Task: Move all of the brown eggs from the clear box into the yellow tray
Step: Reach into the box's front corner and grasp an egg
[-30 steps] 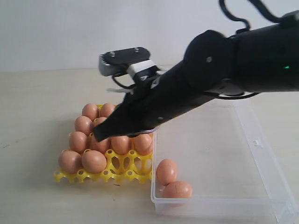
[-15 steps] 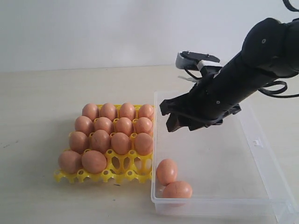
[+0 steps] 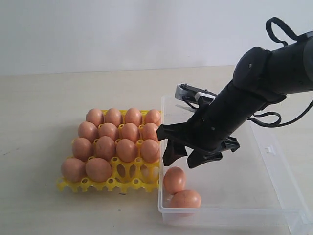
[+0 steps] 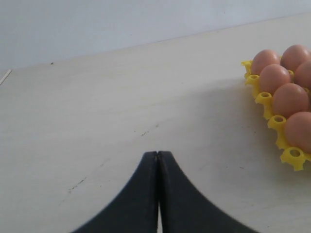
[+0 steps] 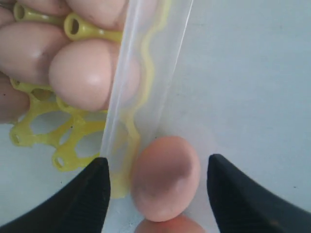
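- The left gripper hangs over bare table to the left of the tray. Its jaws are pressed together on nothing, and only its own wrist view shows it.
- One yellow tray sits just beside the box's left wall; I cannot tell whether they touch.
- Fourteen brown eggs sit in the tray. The three far rows hold four each and the near row holds two, in its left cups.
- Two empty cups are left at the tray's near right.
- Two eggs lie in the near-left corner of the box. The farther egg is close to the left wall, and the nearer egg lies against the near wall, apparently touching the first.
- The right gripper hovers just above the farther egg with its jaws spread wide and empty. In its wrist view the egg lies between the fingers, and one finger hangs about over the wall's line.
- The step in hand looks like the pick of the fifteenth egg. The next move probably calls for a small shift right so both fingers clear the wall, then a straight descent and a gentle close around the shell's middle.
- One clear box holds nothing else; its floor is bare to the right.
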### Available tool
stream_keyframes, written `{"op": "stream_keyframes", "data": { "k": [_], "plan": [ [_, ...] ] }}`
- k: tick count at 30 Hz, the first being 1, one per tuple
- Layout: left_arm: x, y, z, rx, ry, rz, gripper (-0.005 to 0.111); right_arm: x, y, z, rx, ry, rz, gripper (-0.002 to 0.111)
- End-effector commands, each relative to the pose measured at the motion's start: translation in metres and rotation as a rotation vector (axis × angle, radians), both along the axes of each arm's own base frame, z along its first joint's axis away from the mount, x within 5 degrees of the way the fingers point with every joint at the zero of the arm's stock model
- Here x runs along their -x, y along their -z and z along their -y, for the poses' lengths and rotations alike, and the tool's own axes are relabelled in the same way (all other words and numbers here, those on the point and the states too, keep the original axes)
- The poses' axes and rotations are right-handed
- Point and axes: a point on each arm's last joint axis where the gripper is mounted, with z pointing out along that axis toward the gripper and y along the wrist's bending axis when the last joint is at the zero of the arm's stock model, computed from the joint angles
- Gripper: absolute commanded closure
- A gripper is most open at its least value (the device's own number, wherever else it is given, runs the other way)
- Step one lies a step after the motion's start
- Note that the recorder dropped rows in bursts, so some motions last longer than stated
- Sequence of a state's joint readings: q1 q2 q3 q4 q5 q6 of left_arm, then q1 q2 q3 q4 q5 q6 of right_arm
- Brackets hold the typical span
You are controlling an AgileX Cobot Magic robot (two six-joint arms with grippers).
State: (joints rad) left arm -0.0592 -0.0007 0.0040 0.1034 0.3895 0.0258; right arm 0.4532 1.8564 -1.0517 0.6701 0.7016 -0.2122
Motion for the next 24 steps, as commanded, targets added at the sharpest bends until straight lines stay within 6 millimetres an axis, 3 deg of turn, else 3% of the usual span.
{"op": "stream_keyframes", "data": {
  "k": [1, 14, 16, 20, 24],
  "plan": [
    [0.0, -0.002, 0.0, 0.006, -0.001, 0.012, 0.107, 0.002, 0.01, 0.0, 0.006, -0.001, -0.034, 0.052],
    [0.0, -0.002, 0.0, 0.006, -0.001, 0.012, 0.107, 0.008, 0.04, -0.017, 0.01, -0.038, -0.093, 0.055],
    [0.0, -0.002, 0.0, 0.006, -0.001, 0.012, 0.107, 0.008, 0.043, -0.017, 0.016, -0.059, -0.085, 0.063],
    [0.0, -0.002, 0.0, 0.006, -0.001, 0.012, 0.107, 0.002, 0.039, -0.016, 0.029, -0.106, 0.018, 0.109],
    [0.0, -0.002, 0.0, 0.006, -0.001, 0.012, 0.107, -0.002, 0.018, -0.014, 0.022, -0.103, 0.126, 0.108]
  ]
}}
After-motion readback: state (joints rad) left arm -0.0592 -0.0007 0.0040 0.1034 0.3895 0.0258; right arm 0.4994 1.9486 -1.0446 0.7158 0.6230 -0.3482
